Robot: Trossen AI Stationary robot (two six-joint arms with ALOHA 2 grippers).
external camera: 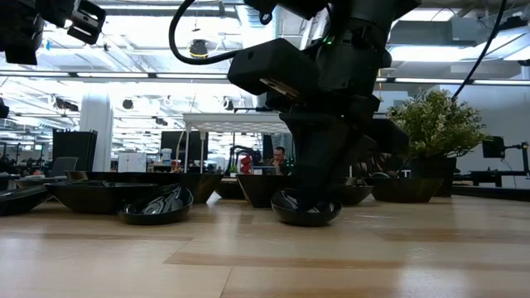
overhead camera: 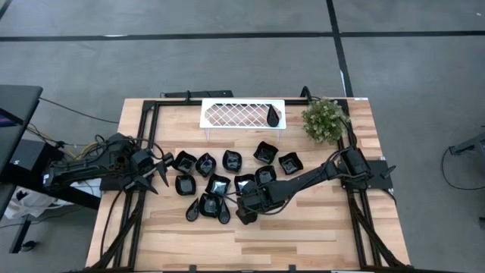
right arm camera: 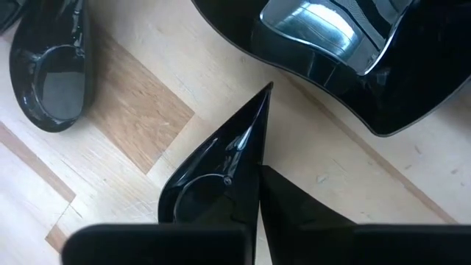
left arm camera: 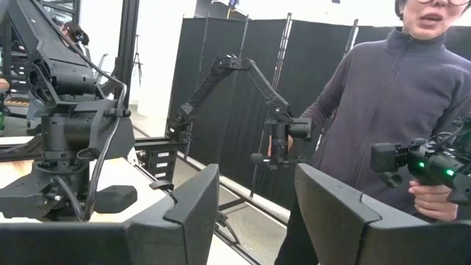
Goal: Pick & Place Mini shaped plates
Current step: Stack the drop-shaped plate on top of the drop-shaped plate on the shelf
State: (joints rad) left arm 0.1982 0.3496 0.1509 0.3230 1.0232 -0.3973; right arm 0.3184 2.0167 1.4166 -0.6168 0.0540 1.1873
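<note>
Several glossy black mini shaped plates (overhead camera: 231,160) lie in a loose group on the middle of the wooden table (overhead camera: 303,235). One teardrop plate (overhead camera: 273,116) lies in the white lattice tray (overhead camera: 231,114). My right gripper (right arm camera: 259,177) points steeply down at the near side of the group and is shut on a teardrop plate (right arm camera: 210,180), which sits on the table (external camera: 306,217). My left gripper (overhead camera: 163,173) waits open at the table's left edge, holding nothing (left arm camera: 254,199). My right gripper pinches the teardrop plate's side rim (right arm camera: 255,151), a little below its pointed tip (right arm camera: 268,88). One finger (right arm camera: 184,243) is over the bowl and the other (right arm camera: 316,221) is outside the wall. The fingers come from above, slanting down. The plate's base rests on the table.
Another teardrop plate (right arm camera: 51,73) and a squarish plate (right arm camera: 346,51) lie close to the held one. A green plant (overhead camera: 324,120) stands at the back right beside the tray. Bare wood lies along the near edge. A person (left arm camera: 397,110) stands beyond the table's near right side.
</note>
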